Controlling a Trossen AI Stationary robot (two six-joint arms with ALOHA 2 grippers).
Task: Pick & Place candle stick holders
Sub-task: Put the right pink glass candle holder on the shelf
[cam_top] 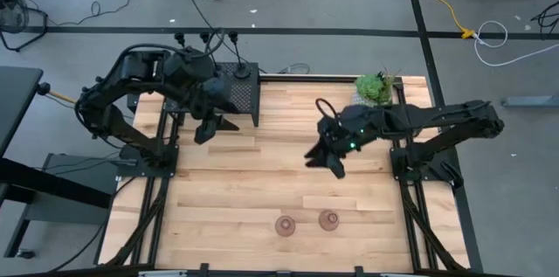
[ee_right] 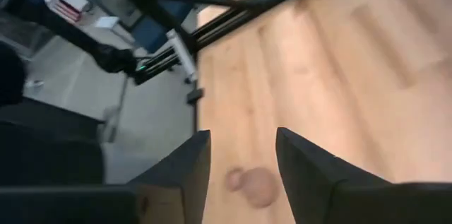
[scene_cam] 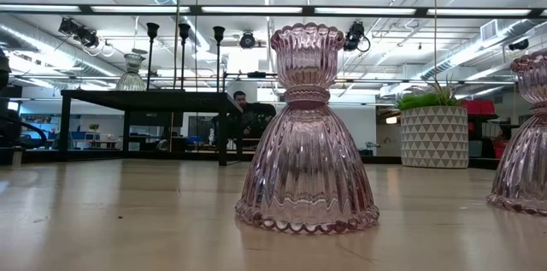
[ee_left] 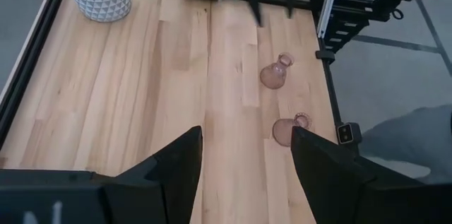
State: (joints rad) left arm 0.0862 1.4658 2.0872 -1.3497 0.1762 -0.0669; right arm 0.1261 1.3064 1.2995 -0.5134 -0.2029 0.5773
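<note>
Two pinkish glass holders (cam_top: 286, 225) (cam_top: 328, 219) stand side by side, well apart from the black mesh box (cam_top: 238, 92) (three black ones on it). Beside it hovers the left gripper (cam_top: 213, 128), open and empty; farther off, the right gripper (cam_top: 323, 160), likewise.

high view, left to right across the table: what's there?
Left gripper → black mesh box → pink holder → second pink holder → plant. Right gripper hangs above the table, overlapping the holders' span, so it has no fixed place.
</note>
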